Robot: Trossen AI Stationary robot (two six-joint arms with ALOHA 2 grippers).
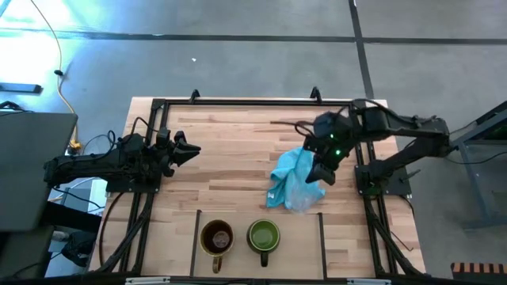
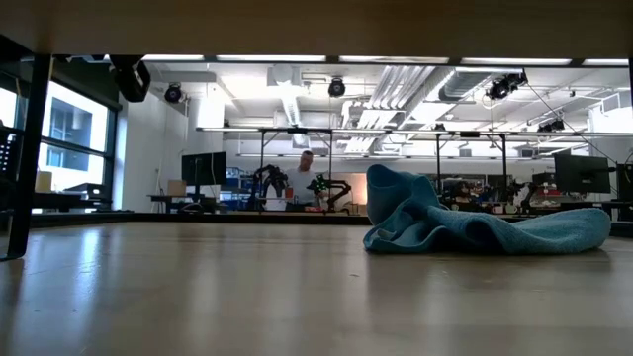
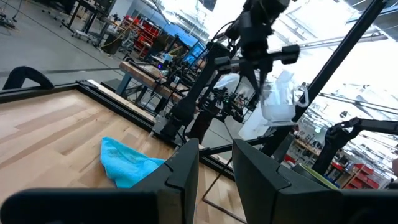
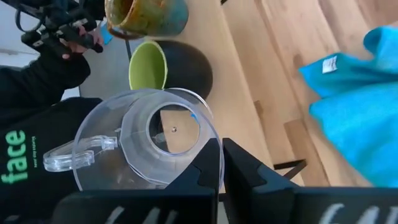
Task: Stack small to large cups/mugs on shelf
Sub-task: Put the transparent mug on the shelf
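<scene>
My right gripper [image 1: 323,174] hangs over the turquoise cloth [image 1: 289,178] and is shut on the clear glass cup [image 4: 149,137]. The left wrist view shows that cup [image 3: 278,99] in the air, off the table. The brown mug [image 1: 216,236] and the green mug [image 1: 264,234] stand upright, side by side, in one bay of the wooden shelf strip [image 1: 174,237] at the table's near edge. Both have their handles toward the near edge. My left gripper [image 1: 188,150] waits nearly shut at the table's left side, touching nothing. My right gripper holds the clear glass cup by its rim [image 4: 208,134], on the side opposite the handle [image 4: 65,155]. The wall is pinched between the two fingers, one inside and one outside. The fingers come from above, slanting down. The cup hangs tilted below them, lifted clear.
The turquoise cloth [image 2: 475,222] lies bunched on the right half of the table. Thin black bars [image 1: 196,233] [image 1: 321,229] bound the bay, and black frame rails [image 1: 150,174] run along the sides. A person in dark clothing [image 4: 25,155] stands beyond the near edge.
</scene>
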